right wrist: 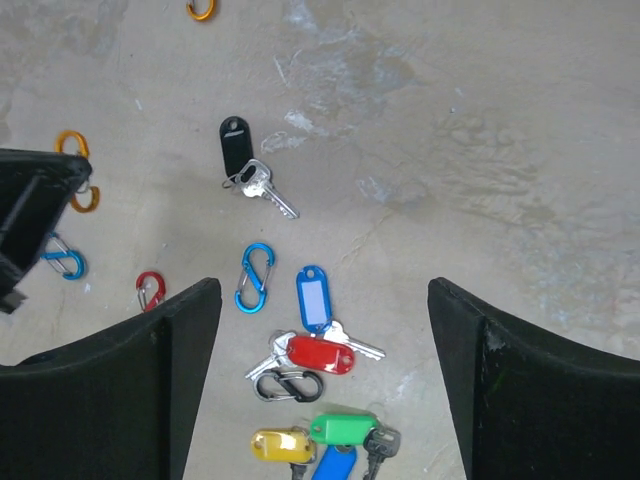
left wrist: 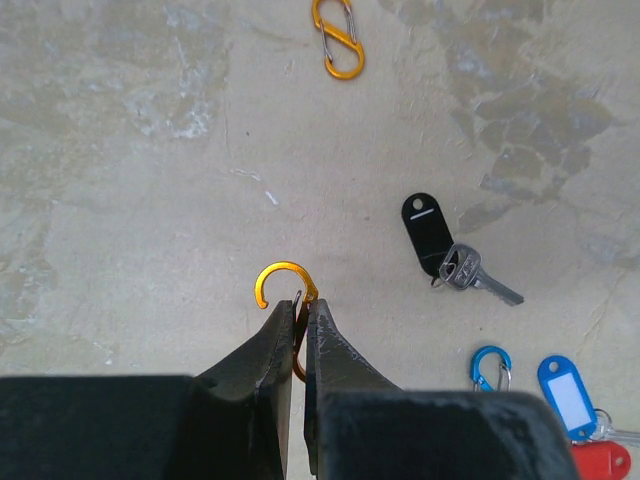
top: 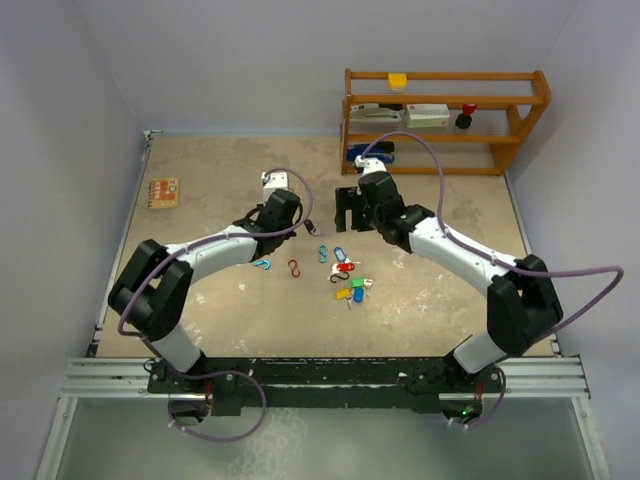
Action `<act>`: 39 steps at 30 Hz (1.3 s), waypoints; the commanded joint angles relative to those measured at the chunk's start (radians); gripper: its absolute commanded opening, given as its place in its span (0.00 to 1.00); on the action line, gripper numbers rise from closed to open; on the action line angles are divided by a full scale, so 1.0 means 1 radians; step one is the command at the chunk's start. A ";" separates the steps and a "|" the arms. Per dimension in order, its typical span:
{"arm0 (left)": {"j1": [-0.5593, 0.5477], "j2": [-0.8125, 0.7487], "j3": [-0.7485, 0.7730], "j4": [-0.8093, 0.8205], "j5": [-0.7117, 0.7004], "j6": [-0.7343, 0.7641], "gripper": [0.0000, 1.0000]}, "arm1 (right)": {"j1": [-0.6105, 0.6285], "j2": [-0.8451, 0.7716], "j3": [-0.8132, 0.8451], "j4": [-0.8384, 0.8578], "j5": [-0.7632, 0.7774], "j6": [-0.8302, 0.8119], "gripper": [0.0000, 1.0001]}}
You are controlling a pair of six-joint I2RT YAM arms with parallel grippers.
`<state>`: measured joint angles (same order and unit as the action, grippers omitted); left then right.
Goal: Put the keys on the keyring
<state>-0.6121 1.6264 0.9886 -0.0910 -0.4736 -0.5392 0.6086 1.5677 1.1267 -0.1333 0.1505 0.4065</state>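
Right gripper (right wrist: 322,290), jaws wide apart and empty, hangs over bare table beyond the heap of keys (right wrist: 320,355). The yellow, green, red and blue tags lie close by, so this arm is the nearer one. Just beyond the heap a lone black-tagged key (right wrist: 262,188) lies slantwise, tag away, blade pointing back toward the right gripper. Farther left, the left gripper (left wrist: 302,305) is clamped on an orange clip (left wrist: 280,275), open hook poking out ahead; tag windows look blank, no writing readable.
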 commanded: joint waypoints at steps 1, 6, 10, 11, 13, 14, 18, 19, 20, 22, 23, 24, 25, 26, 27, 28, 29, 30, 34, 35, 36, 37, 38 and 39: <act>-0.028 0.044 0.041 0.075 -0.026 -0.035 0.00 | 0.002 -0.082 -0.024 -0.039 0.103 0.029 0.90; -0.074 0.107 0.073 0.098 -0.086 -0.074 0.00 | 0.000 -0.145 -0.043 -0.053 0.157 0.035 0.99; -0.108 0.176 0.117 0.104 -0.132 -0.101 0.00 | -0.003 -0.195 -0.053 -0.061 0.191 0.035 1.00; -0.115 0.193 0.128 0.104 -0.146 -0.106 0.00 | -0.005 -0.207 -0.058 -0.061 0.199 0.036 1.00; -0.126 0.222 0.149 0.102 -0.176 -0.115 0.00 | -0.008 -0.234 -0.066 -0.061 0.209 0.037 1.00; -0.129 0.234 0.158 0.100 -0.187 -0.118 0.00 | -0.011 -0.248 -0.070 -0.060 0.213 0.037 1.00; -0.137 0.260 0.177 0.094 -0.216 -0.134 0.00 | -0.017 -0.298 -0.089 -0.060 0.229 0.027 1.00; -0.137 0.264 0.181 0.093 -0.219 -0.137 0.00 | -0.019 -0.308 -0.094 -0.059 0.234 0.026 1.00; -0.137 0.267 0.184 0.093 -0.221 -0.139 0.00 | -0.022 -0.317 -0.098 -0.058 0.239 0.025 1.00; -0.138 0.274 0.192 0.091 -0.224 -0.143 0.00 | -0.026 -0.332 -0.105 -0.057 0.241 0.021 1.00; -0.141 0.279 0.195 0.091 -0.226 -0.143 0.00 | -0.028 -0.336 -0.108 -0.057 0.241 0.020 1.00; -0.143 0.283 0.199 0.089 -0.231 -0.144 0.00 | -0.032 -0.337 -0.108 -0.056 0.241 0.019 1.00; -0.144 0.288 0.203 0.088 -0.233 -0.145 0.00 | -0.034 -0.339 -0.112 -0.057 0.240 0.017 1.00; -0.146 0.293 0.206 0.087 -0.235 -0.145 0.00 | -0.036 -0.339 -0.114 -0.057 0.237 0.015 1.00; -0.148 0.297 0.208 0.085 -0.236 -0.145 0.00 | -0.038 -0.339 -0.113 -0.058 0.234 0.015 1.00; -0.150 0.302 0.212 0.084 -0.238 -0.146 0.00 | -0.040 -0.338 -0.114 -0.058 0.233 0.014 1.00; -0.152 0.310 0.216 0.080 -0.241 -0.146 0.00 | -0.046 -0.337 -0.114 -0.057 0.228 0.015 1.00; -0.152 0.312 0.217 0.078 -0.243 -0.145 0.00 | -0.047 -0.337 -0.115 -0.056 0.225 0.015 1.00; -0.153 0.318 0.222 0.073 -0.248 -0.143 0.00 | -0.053 -0.338 -0.120 -0.055 0.219 0.015 1.00; -0.154 0.319 0.222 0.073 -0.248 -0.142 0.00 | -0.054 -0.339 -0.120 -0.054 0.218 0.015 1.00; -0.155 0.321 0.222 0.071 -0.249 -0.142 0.00 | -0.056 -0.339 -0.122 -0.054 0.217 0.015 1.00; -0.155 0.322 0.224 0.070 -0.249 -0.142 0.00 | -0.056 -0.340 -0.122 -0.053 0.216 0.015 1.00; -0.154 0.324 0.224 0.070 -0.249 -0.142 0.00 | -0.058 -0.339 -0.122 -0.052 0.214 0.015 1.00; -0.154 0.326 0.225 0.068 -0.249 -0.142 0.00 | -0.058 -0.339 -0.122 -0.052 0.213 0.015 1.00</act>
<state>-0.7616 1.9511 1.1706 -0.0357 -0.6895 -0.6701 0.5560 1.2533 1.0073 -0.1982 0.3553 0.4267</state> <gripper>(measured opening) 0.021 0.998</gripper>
